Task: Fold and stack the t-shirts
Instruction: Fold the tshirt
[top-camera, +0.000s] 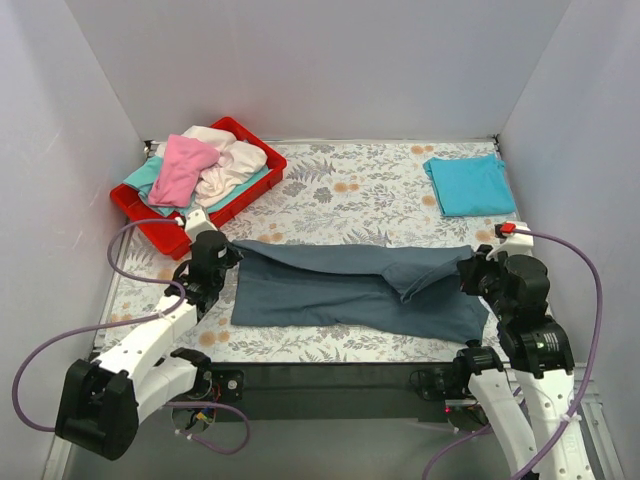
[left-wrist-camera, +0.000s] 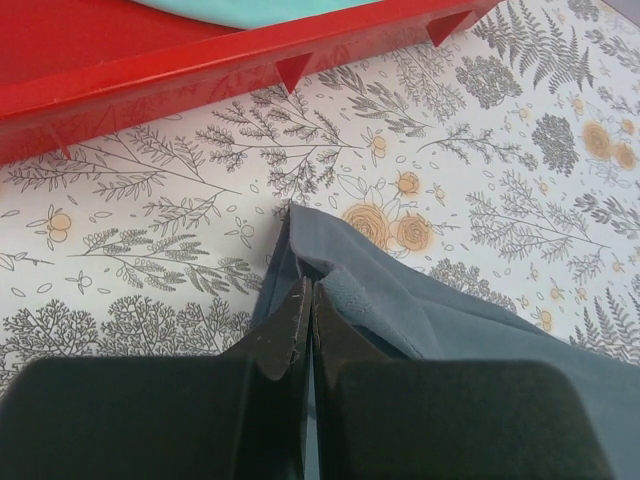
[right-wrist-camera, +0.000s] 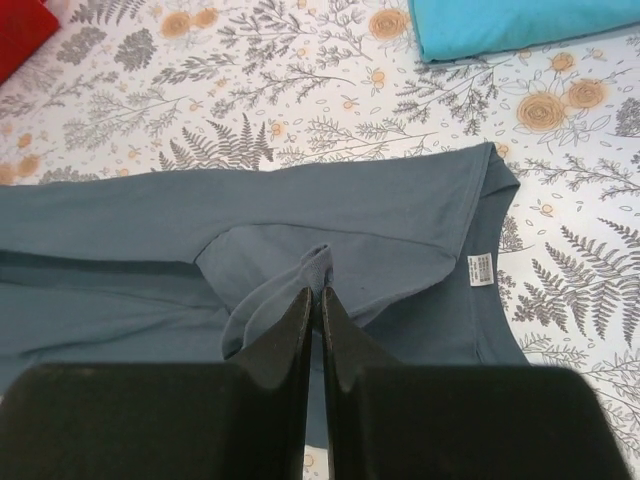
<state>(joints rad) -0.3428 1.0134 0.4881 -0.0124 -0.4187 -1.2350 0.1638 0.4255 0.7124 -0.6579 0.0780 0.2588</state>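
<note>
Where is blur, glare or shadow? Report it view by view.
Top external: even light, no glare, all sharp. Left wrist: left claw dark, detail lost; red tray shows mild sheen. Right wrist: right claw equally dark; slate t-shirt crisp.

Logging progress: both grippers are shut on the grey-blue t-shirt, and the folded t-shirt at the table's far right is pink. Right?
Only the colour is wrong: the top view shows the folded t-shirt at the far right is turquoise. The pink t-shirt lies in the red tray. The left gripper and right gripper are shut on the grey-blue t-shirt.
</note>
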